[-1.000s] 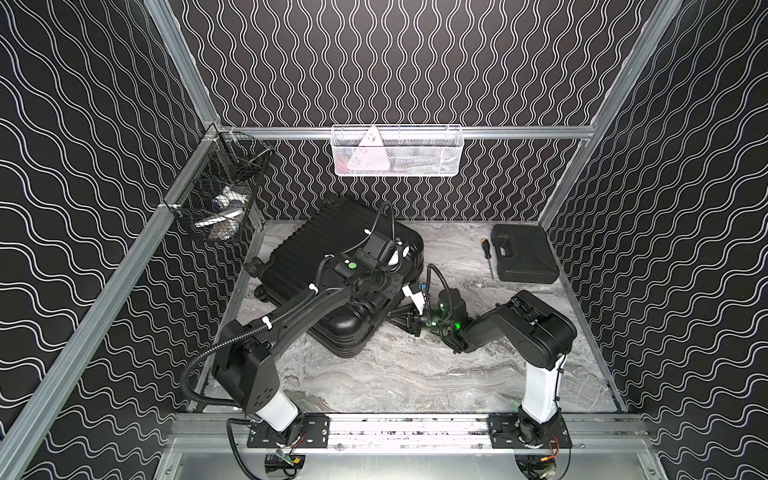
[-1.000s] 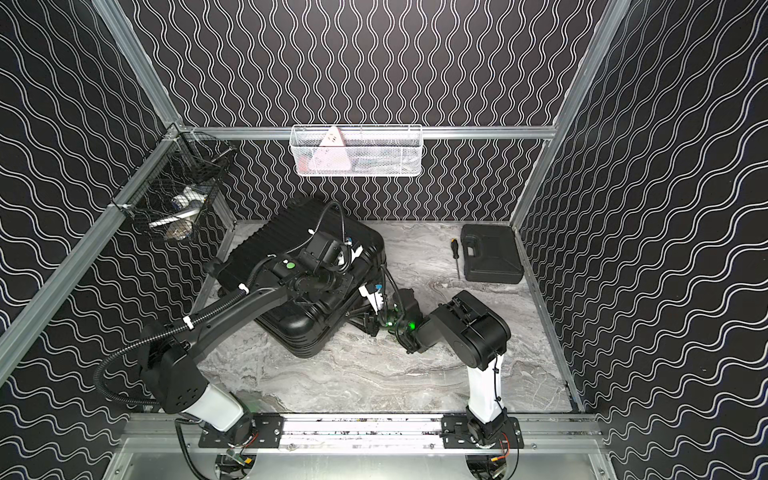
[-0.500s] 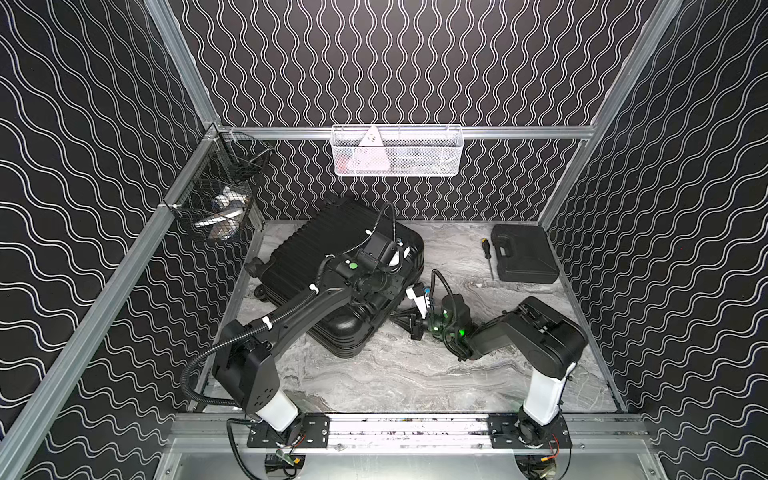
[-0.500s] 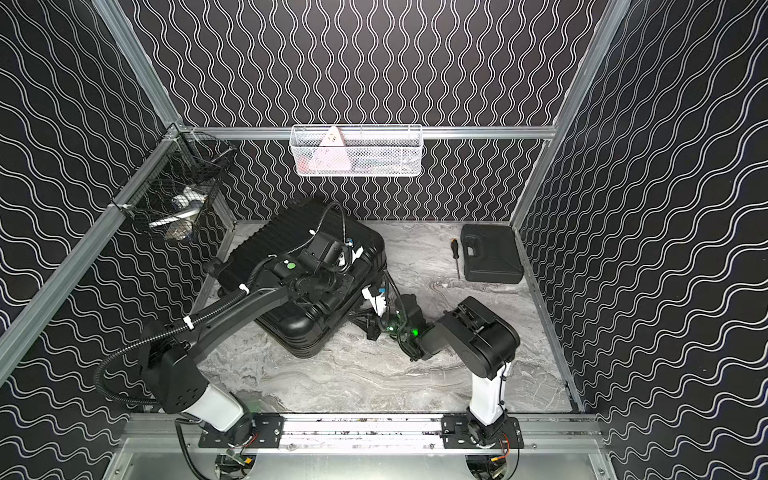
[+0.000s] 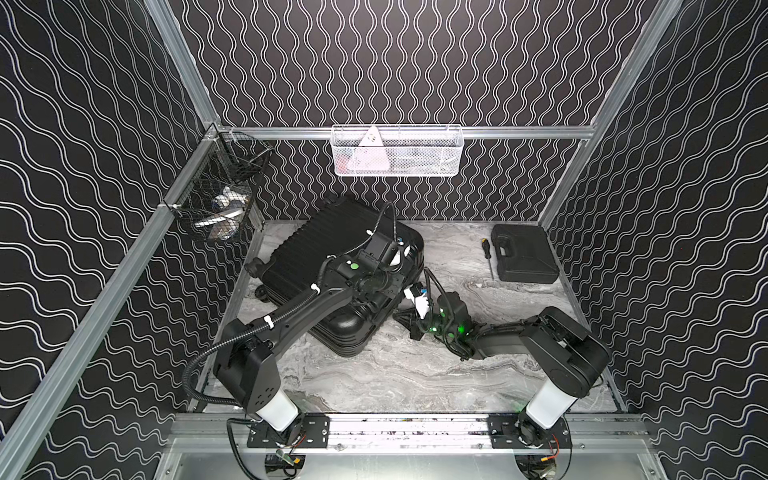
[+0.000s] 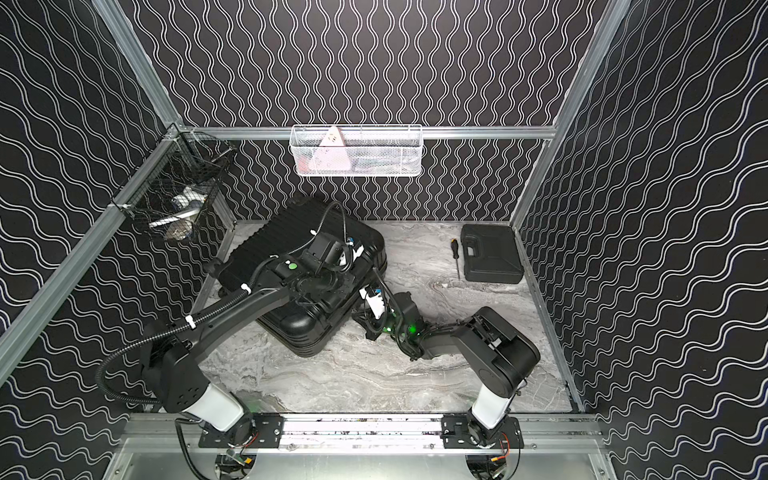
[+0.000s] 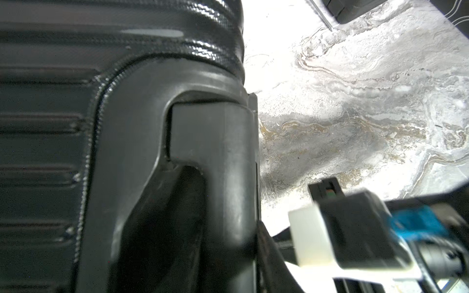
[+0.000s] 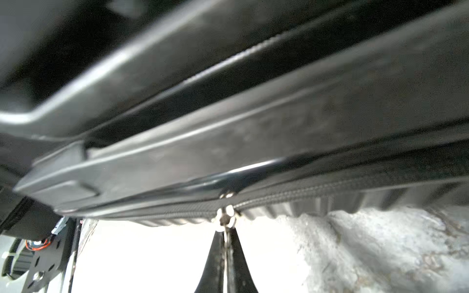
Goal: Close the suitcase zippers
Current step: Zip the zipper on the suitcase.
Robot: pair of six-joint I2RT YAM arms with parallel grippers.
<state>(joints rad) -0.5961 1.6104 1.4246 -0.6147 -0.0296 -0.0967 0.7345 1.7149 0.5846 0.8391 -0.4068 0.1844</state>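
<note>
Suitcase [image 5: 307, 253] lies flat, left-back on the marble table [image 5: 415, 374]. My right gripper [image 8: 225, 232] is pinched on the metal zipper pull [image 8: 225, 215] at the side rim, ready to drag along the zipper track [image 8: 330, 192]. My left gripper [image 5: 384, 287] sits on the shell, probably bracing. I can't tell how its jaws stand.

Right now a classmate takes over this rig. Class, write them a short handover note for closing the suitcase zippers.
Claws: the right claw is shut on the metal zipper pull, at the suitcase side facing the right arm. The left claw is down on the top shell near that edge; whether it grips anything is unclear.
Things: the suitcase lies flat at the back left of the table, lid down.
Done: the pull is caught.
Left: draw it along the zipper track. How much is already zipped cannot be told.
</note>
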